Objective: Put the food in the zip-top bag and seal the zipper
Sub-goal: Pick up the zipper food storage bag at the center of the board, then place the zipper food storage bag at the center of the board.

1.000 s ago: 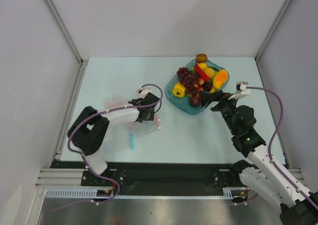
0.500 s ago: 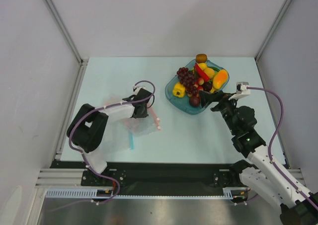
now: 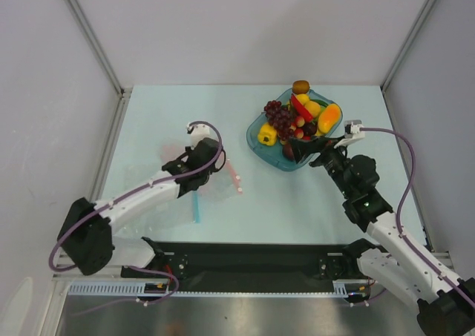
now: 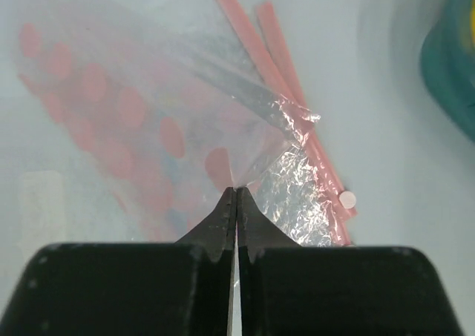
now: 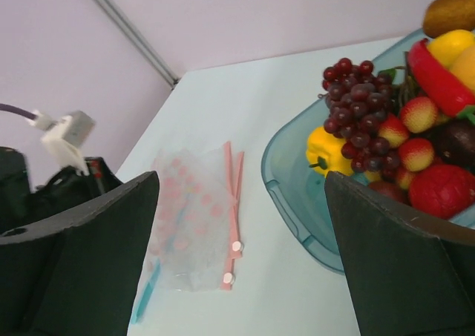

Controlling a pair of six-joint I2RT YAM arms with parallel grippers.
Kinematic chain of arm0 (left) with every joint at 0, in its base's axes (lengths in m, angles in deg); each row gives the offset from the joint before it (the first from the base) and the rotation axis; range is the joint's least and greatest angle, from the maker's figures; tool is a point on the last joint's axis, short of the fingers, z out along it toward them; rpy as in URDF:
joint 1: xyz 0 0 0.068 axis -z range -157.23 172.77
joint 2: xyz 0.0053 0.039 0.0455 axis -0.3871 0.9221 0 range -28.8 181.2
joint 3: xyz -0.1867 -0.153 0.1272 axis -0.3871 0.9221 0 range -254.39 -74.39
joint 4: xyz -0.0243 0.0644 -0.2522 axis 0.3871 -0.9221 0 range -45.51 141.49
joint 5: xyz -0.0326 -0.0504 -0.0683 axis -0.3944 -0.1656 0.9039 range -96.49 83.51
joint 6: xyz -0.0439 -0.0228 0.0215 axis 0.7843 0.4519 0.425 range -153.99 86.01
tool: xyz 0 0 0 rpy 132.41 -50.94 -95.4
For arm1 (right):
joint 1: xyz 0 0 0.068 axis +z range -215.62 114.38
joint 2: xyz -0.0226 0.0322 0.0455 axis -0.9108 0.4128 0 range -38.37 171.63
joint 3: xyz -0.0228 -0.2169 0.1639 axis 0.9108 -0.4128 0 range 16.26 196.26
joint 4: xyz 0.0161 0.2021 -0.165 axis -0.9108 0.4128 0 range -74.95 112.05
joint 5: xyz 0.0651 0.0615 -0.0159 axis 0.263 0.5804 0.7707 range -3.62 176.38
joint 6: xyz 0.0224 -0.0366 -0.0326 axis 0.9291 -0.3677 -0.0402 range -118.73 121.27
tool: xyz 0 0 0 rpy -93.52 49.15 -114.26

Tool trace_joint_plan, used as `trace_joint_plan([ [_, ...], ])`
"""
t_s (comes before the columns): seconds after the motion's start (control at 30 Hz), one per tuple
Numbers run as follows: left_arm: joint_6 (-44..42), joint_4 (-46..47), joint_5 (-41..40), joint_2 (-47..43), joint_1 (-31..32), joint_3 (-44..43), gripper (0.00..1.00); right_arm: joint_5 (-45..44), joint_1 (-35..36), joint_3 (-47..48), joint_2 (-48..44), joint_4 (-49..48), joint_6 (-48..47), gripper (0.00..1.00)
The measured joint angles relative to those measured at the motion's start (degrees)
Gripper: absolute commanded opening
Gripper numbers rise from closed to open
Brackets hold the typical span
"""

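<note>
Our left hand [image 4: 236, 196] was pressed together, pinching the film of the clear bag [image 4: 148, 113]; its pink zipper [image 4: 256, 43] lay just ahead of the fingertips. We judged that a slow, gentle lift should open the mouth. Our right hand [image 5: 239, 184], spread, hovered beside the fruit [image 5: 356, 99].

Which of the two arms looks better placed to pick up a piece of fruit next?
The right. Its open right gripper hovers at the teal dish's edge, facing the grape bunch. The left gripper is shut, pinching the zip-top bag.
</note>
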Motion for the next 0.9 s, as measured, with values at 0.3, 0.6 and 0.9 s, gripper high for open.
trace_joint_plan([
  [0.3,6.2,-8.7,-19.5,-15.3,11.0,0.1,0.00,10.7,3.2,0.6,8.7,-3.3,-2.0,0.95],
  [0.6,11.3,-15.0,-32.3,-39.6,23.5,0.8,0.00,13.4,7.6,3.7,13.4,-2.8,-5.5,0.95],
  [0.9,-0.3,1.3,-23.7,-59.4,30.0,7.2,0.00,17.8,8.7,5.1,16.9,-2.9,-6.4,0.95],
])
